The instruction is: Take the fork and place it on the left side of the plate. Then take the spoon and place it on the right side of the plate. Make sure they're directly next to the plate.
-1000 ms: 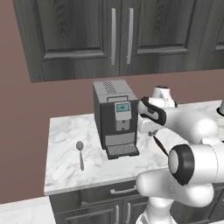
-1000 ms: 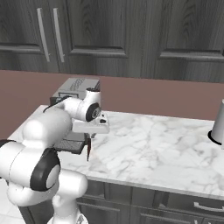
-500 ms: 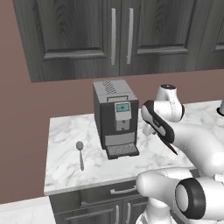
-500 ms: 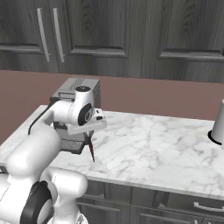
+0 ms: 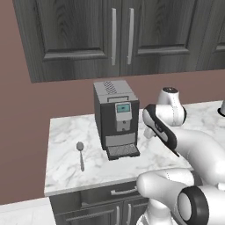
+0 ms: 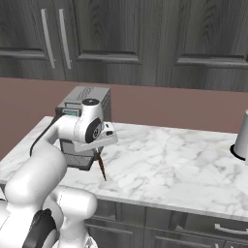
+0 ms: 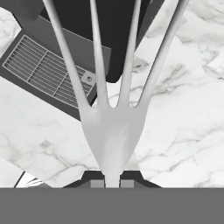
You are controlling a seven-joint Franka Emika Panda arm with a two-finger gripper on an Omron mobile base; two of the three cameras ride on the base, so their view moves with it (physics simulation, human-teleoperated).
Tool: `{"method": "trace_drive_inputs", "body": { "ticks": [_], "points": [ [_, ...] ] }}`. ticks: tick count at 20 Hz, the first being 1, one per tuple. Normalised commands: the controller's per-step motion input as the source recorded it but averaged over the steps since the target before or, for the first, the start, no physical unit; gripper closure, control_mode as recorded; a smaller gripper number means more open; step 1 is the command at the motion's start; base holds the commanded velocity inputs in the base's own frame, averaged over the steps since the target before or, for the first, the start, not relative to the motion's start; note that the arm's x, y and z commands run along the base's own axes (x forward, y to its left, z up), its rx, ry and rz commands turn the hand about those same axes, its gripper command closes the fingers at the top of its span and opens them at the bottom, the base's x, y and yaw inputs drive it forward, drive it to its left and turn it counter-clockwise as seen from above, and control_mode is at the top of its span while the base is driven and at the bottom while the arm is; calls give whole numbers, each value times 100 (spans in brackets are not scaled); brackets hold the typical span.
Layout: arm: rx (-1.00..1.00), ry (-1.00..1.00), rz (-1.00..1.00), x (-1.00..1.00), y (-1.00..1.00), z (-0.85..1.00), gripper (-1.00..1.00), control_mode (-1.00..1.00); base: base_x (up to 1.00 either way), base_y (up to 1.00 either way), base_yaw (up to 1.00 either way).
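The arm reached forward over the marble worktop (image 6: 184, 160), its wrist bent so the hand (image 6: 99, 154) pointed down just beside the front of the coffee machine (image 5: 115, 118). The hand was closed on the fork (image 6: 101, 168), gripping it near the neck. In the right base view the fork's dark handle hung below the hand, slanting down toward the worktop, and whether its end touched the surface could not be told. The hand view showed what the base views hid: the pale tines (image 7: 111, 78) fanned out close to the lens, over the machine's drip grille (image 7: 48, 70) and the marble. The left base view alone showed the spoon (image 5: 81, 154), lying flat on the worktop left of the machine, well apart from the hand. There the fork looked like a dark bar against the arm, its tines hard to make out.
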Motion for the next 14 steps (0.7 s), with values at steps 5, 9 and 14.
{"method": "trace_drive_inputs", "body": {
  "ticks": [5, 9, 14],
  "points": [
    [0, 0, 0, 0, 0, 0, 100, -100, 0, 0, 0],
    [0, 0, 0, 0, 0, 0, 100, -100, 0, 0, 0],
    [0, 0, 0, 0, 0, 0, 100, 100, 0, 0, 0]
  ]
}}
